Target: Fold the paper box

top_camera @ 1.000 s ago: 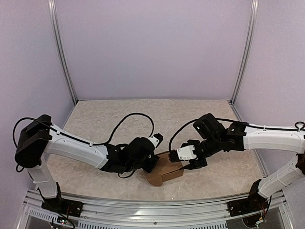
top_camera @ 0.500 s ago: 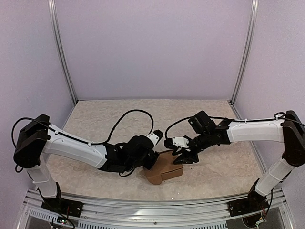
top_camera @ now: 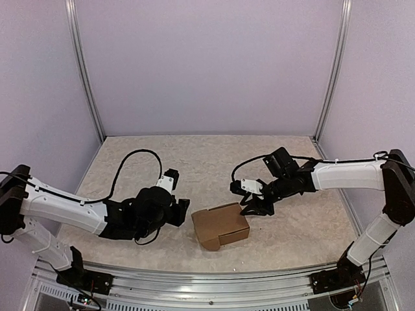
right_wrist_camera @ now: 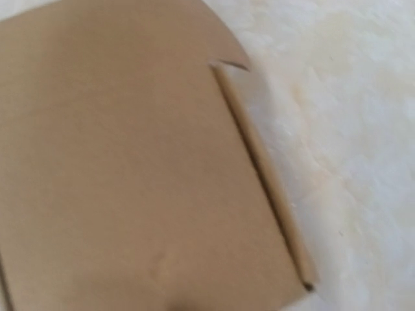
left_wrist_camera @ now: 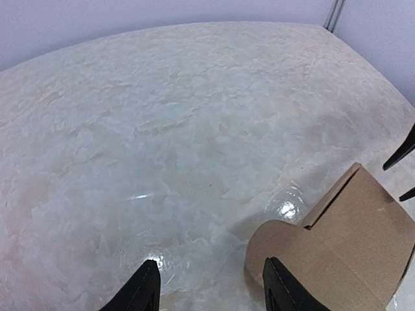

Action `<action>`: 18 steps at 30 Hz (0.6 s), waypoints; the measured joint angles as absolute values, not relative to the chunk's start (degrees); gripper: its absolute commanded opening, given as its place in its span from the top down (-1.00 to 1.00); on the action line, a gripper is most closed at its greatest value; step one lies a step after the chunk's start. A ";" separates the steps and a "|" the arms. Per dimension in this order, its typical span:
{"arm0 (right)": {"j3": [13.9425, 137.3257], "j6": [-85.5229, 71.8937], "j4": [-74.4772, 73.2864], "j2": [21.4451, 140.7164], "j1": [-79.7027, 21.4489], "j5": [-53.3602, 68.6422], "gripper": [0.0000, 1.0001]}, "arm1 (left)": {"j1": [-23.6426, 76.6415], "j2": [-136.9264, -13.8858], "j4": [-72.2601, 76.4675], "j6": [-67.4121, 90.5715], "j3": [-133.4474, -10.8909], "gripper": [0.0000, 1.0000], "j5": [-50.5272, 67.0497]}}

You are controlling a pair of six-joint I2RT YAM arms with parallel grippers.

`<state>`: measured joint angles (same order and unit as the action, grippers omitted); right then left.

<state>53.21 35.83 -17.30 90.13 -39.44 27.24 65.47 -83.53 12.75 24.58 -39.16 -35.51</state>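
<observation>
Paper box (top_camera: 220,225) by right arm (top_camera: 337,175) (outstretched)

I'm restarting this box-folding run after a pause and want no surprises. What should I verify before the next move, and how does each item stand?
1. Left hand empty, fingers apart: ok.
2. Left hand clear of the box: ok, beside it with a gap.
3. Right hand clear of the box: cannot tell; its tips sit right at the box's far right corner.
4. Box resting on the table, not lifted: ok.
5. Rounded end flap fully tucked: cannot tell.
</observation>
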 measured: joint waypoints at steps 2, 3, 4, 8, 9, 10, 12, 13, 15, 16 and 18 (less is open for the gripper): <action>52.99 35.83 -17.28 90.13 -38.76 27.40 0.28 | 63.83 -82.52 10.90 29.58 -37.15 -0.07 -34.57; 52.82 35.86 -17.28 90.11 -38.52 27.44 0.27 | 62.94 -82.30 10.24 31.81 -36.27 -0.07 -33.76; 52.62 35.88 -17.28 90.11 -38.37 27.49 0.25 | 62.04 -82.08 10.00 33.74 -35.27 -0.08 -32.56; 52.42 36.07 -17.58 89.32 -38.22 27.81 0.04 | 61.49 -80.03 11.33 37.30 -30.09 -0.09 -27.75; 52.42 36.51 -17.78 88.58 -38.22 27.81 0.02 | 62.15 -78.96 12.45 36.53 -28.47 -0.09 -26.35; 52.42 36.88 -18.00 87.88 -38.24 27.79 0.00 | 62.85 -77.84 13.63 34.85 -27.24 -0.09 -24.84; 52.42 38.11 -18.74 86.39 -38.24 27.57 -0.04 | 64.12 -75.83 15.75 30.85 -25.67 -0.09 -21.06; 52.42 38.61 -19.07 85.82 -38.24 27.38 -0.05 | 64.71 -74.96 16.58 28.56 -25.47 -0.09 -18.48; 52.45 39.88 -19.84 84.95 -38.24 26.87 -0.07 | 65.56 -74.08 17.69 25.12 -25.69 -0.09 -14.70; 52.45 40.40 -20.12 84.82 -38.33 26.57 -0.08 | 66.02 -73.84 18.02 23.66 -25.85 -0.09 -12.91; 52.42 41.45 -20.53 84.77 -38.83 25.36 -0.06 | 66.70 -73.76 18.35 21.80 -25.89 -0.09 -10.31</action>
